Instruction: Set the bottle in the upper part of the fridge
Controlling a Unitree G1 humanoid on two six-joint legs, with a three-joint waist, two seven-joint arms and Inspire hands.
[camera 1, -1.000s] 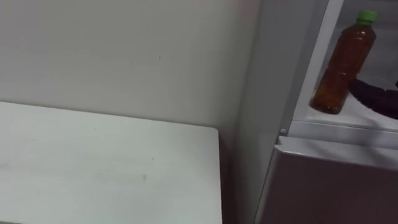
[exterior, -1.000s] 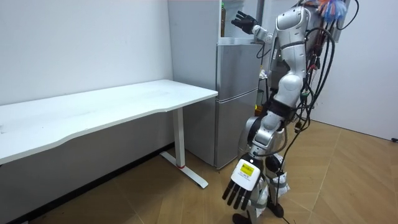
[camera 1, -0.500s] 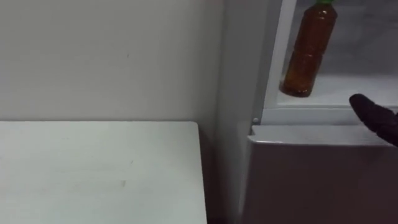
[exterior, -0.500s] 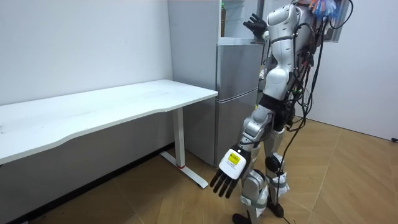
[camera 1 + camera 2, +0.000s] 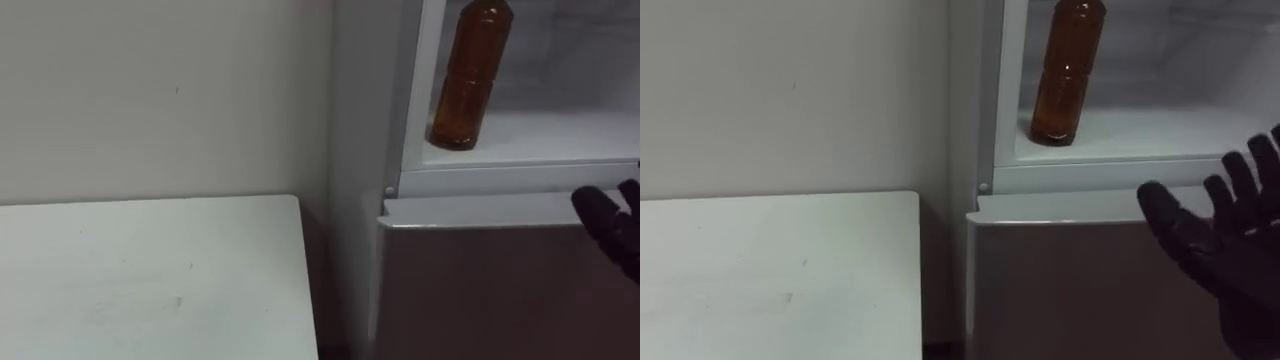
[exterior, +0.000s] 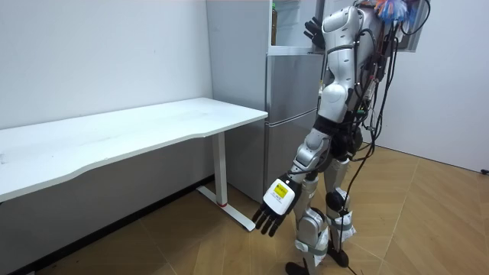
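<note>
A white tabletop [image 5: 150,270] lies at the lower left of the eye views, its right edge just beside the grey fridge [image 5: 350,150], with a bare pale wall [image 5: 150,90] behind it. In the room view the robot stands at the fridge, its left hand [image 6: 273,210] hanging low at its side over the wooden floor [image 6: 191,252], fingers straight and relaxed, holding nothing. The upper fridge compartment [image 5: 560,140] stands open, and the amber bottle [image 5: 466,75] is upright on its white shelf, near the left front corner; the bottle's cap is cut off by the top edge. Below the shelf, the lower door [image 5: 1070,290] is closed. At far right the dark right hand [image 5: 1220,240] is raised before that door, fingers spread wide and empty, well apart from the bottle; its wrist runs out of the picture.
</note>
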